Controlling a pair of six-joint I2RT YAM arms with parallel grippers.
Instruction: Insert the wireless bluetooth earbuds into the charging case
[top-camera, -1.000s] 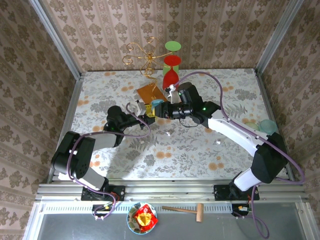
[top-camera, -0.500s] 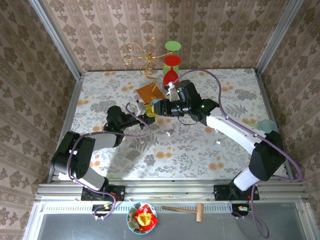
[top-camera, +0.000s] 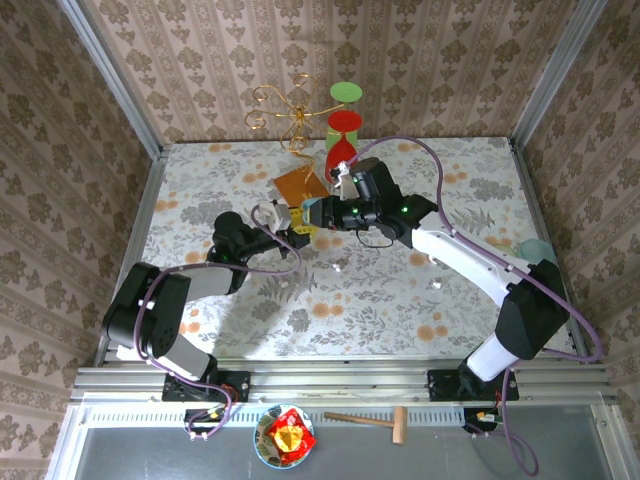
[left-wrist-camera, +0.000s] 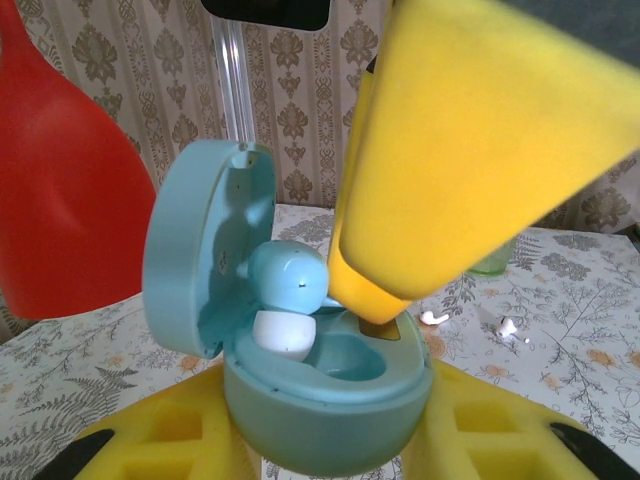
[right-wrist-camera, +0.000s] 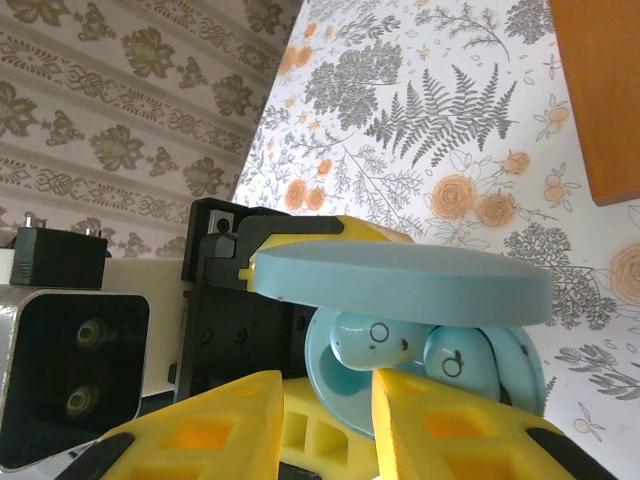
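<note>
left tool (top-camera: 296, 228) pinching open light blue charging case (left-wrist-camera: 330, 400) | two light blue earbuds (right-wrist-camera: 372, 341) inside case beneath raised lid | right tool (right-wrist-camera: 328, 390) at case, tips slightly apart, grip cannot be told | two white earbuds (left-wrist-camera: 433, 318) loose on bench (top-camera: 400, 310)

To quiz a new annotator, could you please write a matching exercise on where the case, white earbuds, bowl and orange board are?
1 case
2 white earbuds
3 bowl
4 orange board

A loose on the table
B lying flat, far side of the table
C clamped in the left gripper, lid open
D off the table, past its near edge

Pairs: 1-C, 2-A, 3-D, 4-B
</note>
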